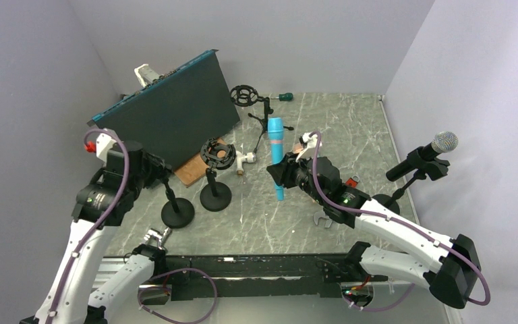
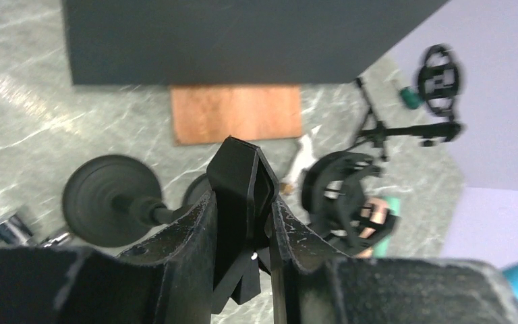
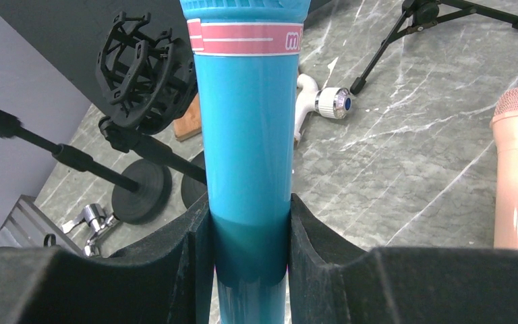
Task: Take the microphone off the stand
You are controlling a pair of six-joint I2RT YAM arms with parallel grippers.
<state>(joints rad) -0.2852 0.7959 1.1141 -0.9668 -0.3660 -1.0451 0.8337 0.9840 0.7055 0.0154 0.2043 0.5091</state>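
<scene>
Both right fingers (image 3: 307, 236) clamp the teal microphone (image 3: 246, 135), which sits squarely between them; its smooth, round plastic barrel with a pink band is held off the grey marbled surface (image 1: 351, 135). The left fingers (image 2: 195, 229) are closed tight on the angular black clip (image 2: 243, 182) of a thin-poled stand with a round disc base (image 2: 104, 199), well apart from the microphone.

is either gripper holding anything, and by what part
The right gripper clamps the blue microphone around its lower handle; the left gripper is shut on the black stand clip, across its sides.
</scene>
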